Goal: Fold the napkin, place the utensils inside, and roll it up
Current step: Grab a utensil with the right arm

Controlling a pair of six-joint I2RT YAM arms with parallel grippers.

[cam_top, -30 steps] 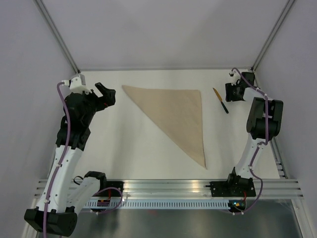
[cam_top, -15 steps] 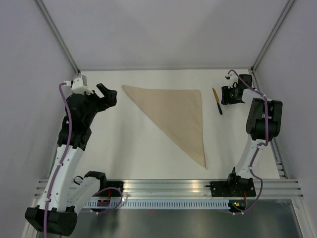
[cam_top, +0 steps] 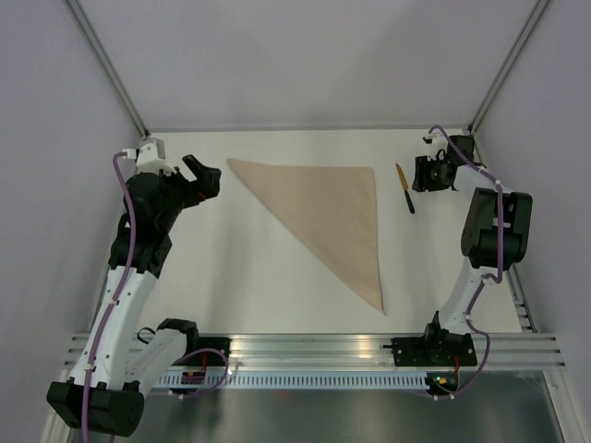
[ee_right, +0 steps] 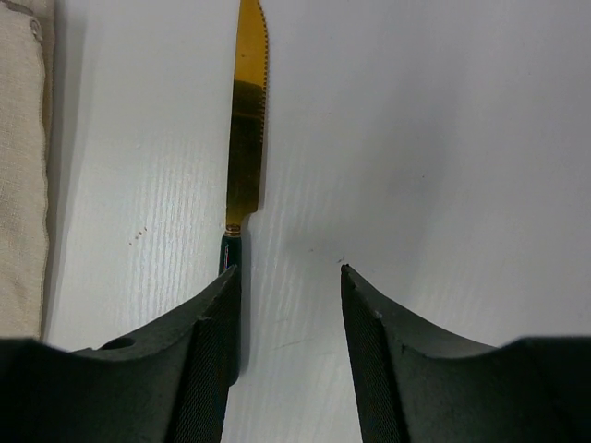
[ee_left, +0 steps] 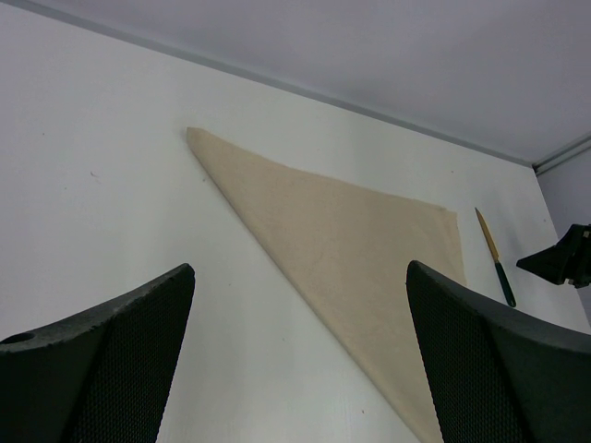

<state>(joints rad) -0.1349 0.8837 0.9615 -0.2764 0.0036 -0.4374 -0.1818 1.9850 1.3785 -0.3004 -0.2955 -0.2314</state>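
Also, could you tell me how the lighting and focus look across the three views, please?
Top external view: even, soft light, faint shadows, with glare on the metal rail. Left wrist view: the napkin is sharp, the left gripper's fingers dark and soft. Right wrist view: the knife blade gleams gold, while the right gripper's fingers blur slightly.

Surface (cam_top: 231, 277): white, matte, evenly lit; I see only soft shadows on it. Pale lilac-grey walls (cam_top: 305, 55) close it in behind and on both sides. Two bare metal posts (cam_top: 106, 65) rise from the surface's far corners. Along its near edge runs a ribbed aluminium rail (cam_top: 314, 343). Nearer than that I make out a dull grey panel (cam_top: 323, 415).
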